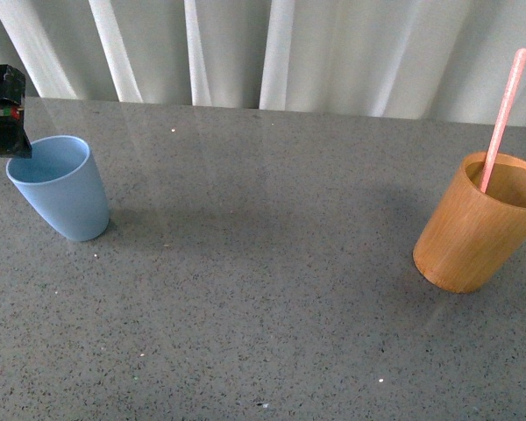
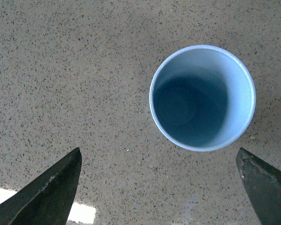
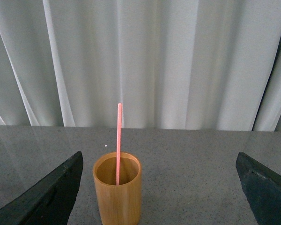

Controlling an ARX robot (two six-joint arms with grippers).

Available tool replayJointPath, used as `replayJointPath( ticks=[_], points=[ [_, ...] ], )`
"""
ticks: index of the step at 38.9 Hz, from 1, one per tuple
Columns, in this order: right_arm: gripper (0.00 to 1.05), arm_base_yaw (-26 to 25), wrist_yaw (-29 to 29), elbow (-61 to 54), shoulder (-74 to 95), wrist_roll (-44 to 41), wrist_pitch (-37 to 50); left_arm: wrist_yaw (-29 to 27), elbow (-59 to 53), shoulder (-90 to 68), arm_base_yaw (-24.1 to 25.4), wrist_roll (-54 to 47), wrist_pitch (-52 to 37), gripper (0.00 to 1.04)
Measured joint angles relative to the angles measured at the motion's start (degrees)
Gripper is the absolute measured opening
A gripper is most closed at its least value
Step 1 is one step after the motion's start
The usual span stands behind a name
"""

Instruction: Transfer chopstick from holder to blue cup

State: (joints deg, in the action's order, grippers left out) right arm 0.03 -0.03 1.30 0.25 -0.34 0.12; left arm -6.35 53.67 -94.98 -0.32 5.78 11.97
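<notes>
The light blue cup (image 1: pixel 60 187) stands empty at the table's left. Part of my left gripper (image 1: pixel 4 110) shows just above its rim at the left edge. In the left wrist view I look straight down into the blue cup (image 2: pixel 202 97); my left gripper (image 2: pixel 159 185) is open, with the cup just beyond the gap. The orange-brown wooden holder (image 1: pixel 480 223) stands at the right with the pale pink chopstick (image 1: pixel 505 110) upright in it. In the right wrist view the holder (image 3: pixel 117 190) and chopstick (image 3: pixel 118 140) stand ahead of my open right gripper (image 3: pixel 159 187), left of its centre.
The grey speckled tabletop (image 1: pixel 263 263) stretches between the two containers. White curtains (image 1: pixel 272 53) hang behind the table's far edge.
</notes>
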Motion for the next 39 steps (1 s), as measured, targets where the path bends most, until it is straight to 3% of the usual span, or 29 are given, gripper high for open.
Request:
replayJointPath(
  ticks=[39],
  points=[
    [0.95,0.00,0.00,0.00,0.00,0.00,0.00,-5.22,15.58,-19.06,1.81,-4.98,2.97,0.98]
  ],
)
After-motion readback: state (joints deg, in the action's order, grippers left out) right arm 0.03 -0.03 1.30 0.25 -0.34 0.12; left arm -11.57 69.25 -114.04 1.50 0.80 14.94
